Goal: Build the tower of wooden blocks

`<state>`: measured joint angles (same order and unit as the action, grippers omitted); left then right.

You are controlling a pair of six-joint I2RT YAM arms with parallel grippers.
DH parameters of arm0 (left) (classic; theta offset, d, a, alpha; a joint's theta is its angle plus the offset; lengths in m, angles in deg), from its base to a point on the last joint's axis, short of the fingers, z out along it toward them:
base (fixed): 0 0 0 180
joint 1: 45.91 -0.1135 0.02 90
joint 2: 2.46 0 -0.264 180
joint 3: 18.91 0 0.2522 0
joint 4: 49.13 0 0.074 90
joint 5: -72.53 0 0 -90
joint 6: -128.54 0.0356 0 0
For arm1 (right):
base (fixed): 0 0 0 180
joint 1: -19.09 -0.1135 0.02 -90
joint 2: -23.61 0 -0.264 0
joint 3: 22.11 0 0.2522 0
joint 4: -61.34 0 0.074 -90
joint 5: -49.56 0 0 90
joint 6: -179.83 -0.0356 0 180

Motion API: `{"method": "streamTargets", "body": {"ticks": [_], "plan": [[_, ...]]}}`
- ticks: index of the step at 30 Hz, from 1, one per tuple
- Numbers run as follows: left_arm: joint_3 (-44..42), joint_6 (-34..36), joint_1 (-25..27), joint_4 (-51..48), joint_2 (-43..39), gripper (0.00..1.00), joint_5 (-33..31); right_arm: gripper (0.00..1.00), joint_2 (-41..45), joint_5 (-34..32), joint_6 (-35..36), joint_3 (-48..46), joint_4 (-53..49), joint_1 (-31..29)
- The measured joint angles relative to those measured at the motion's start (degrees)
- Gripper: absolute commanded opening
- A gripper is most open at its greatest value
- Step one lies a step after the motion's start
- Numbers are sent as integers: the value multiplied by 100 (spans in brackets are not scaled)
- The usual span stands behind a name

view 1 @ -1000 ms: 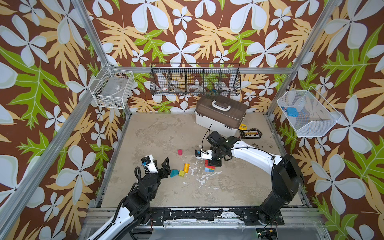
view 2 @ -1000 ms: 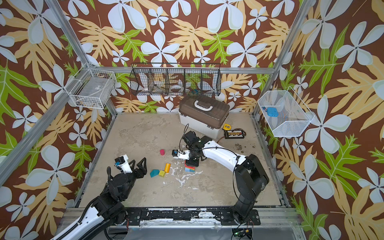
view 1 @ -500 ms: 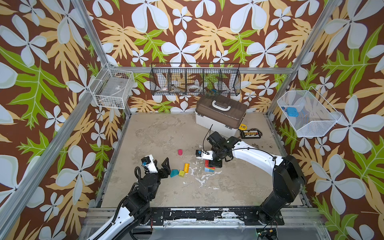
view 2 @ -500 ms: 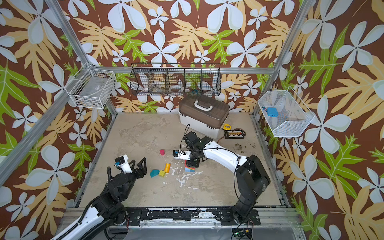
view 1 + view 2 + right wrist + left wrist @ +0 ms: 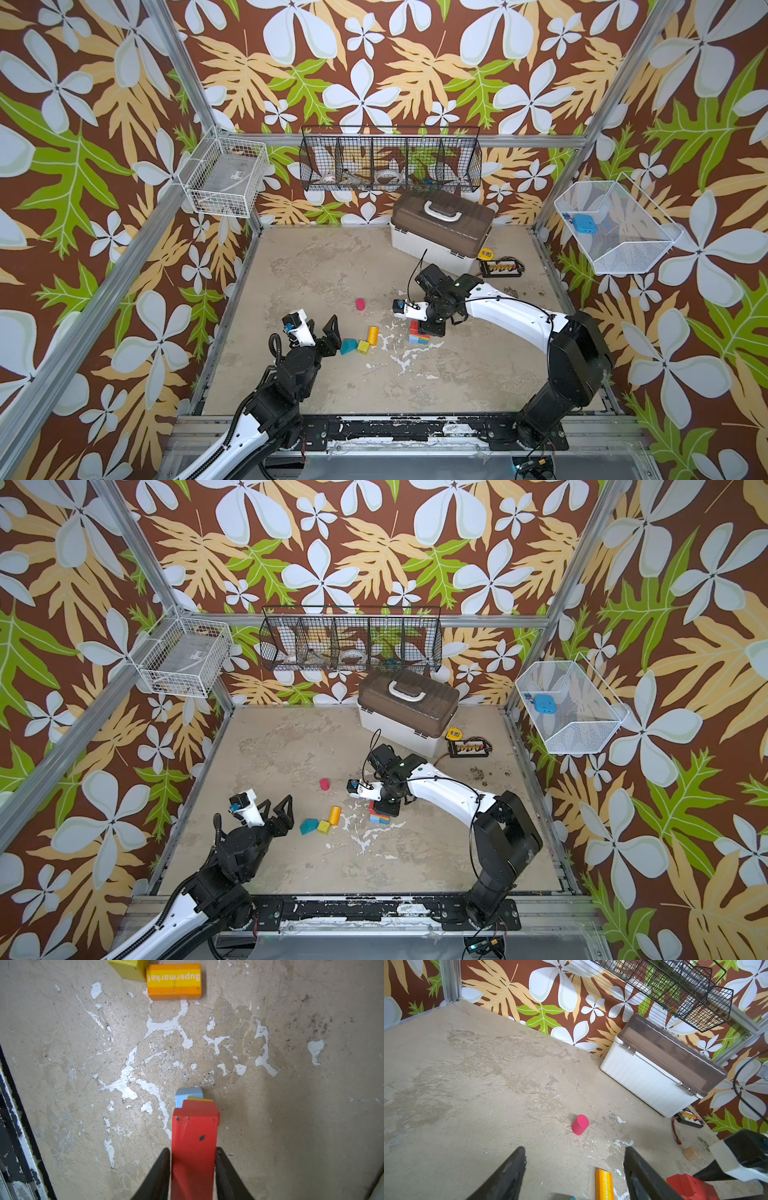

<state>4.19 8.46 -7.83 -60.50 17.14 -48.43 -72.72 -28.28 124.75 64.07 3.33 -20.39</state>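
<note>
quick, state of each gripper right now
left gripper: open, holding nothing
right gripper: closed on the red block

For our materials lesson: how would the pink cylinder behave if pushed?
The pink cylinder seems to stand on a flat end, so it may slide or tip. Tipped, its round side would probably roll. Crisp edges suggest it is stiff.

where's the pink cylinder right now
In both top views the pink cylinder sits alone near the middle of the floor, farther back than the orange block and to the left of the tower.
</note>
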Motion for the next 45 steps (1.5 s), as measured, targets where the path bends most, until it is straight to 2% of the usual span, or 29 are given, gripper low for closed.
{"method": "streamTargets", "body": {"ticks": [45], "plan": [[0,2,0,0,0,76,22,34,46,-13,-319,-85,81,81]]}}
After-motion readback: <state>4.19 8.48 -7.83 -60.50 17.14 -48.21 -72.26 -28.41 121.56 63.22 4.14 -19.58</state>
